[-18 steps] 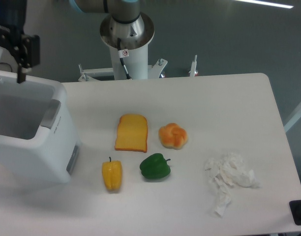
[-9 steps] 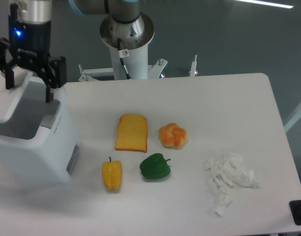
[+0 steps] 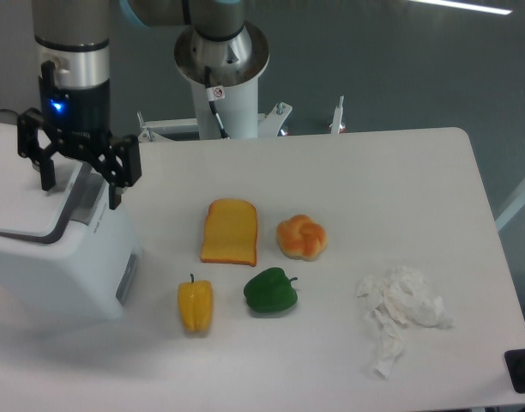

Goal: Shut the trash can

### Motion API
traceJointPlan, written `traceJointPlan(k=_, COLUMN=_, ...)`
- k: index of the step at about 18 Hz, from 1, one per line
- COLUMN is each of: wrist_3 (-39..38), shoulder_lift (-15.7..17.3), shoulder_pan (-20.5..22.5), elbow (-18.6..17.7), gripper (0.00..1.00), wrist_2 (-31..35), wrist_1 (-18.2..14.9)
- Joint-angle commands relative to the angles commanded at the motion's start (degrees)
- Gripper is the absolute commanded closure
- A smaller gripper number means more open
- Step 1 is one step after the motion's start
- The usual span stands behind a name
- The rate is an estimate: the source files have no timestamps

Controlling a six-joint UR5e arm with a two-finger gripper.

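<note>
The trash can [image 3: 57, 266] is a large white boxy bin at the table's left edge, with a grey side panel and a grey latch tab. Its flat white lid [image 3: 22, 202] lies down over the opening, nearly level. My gripper [image 3: 81, 184] hangs over the lid's right rear part. Its two black fingers [image 3: 115, 184] are spread wide apart and hold nothing. The fingertips sit at about lid height; I cannot tell whether they touch it.
On the table to the right of the bin lie a slice of bread [image 3: 230, 231], a bun [image 3: 302, 237], a yellow pepper [image 3: 195, 305], a green pepper [image 3: 270, 291] and crumpled white paper [image 3: 400, 311]. The robot base [image 3: 221, 60] stands behind the table.
The gripper moved right and down over the bin. The lid, raised with the bin's inside showing a second ago, has swung down over the opening.
</note>
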Motion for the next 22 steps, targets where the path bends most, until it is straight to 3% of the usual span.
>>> traceJointPlan(k=15, wrist_3=-0.09, shoulder_lift=-0.88, shoulder_pan=0.26, elbow=-0.27, gripper=0.00, wrist_2=0.79, wrist_1=-0.09)
traceJointPlan(k=22, wrist_3=-2.29, shoulder_lift=0.17, shoulder_pan=5.08, elbow=3.86, gripper=0.00, wrist_2=-3.16, wrist_1=-0.35)
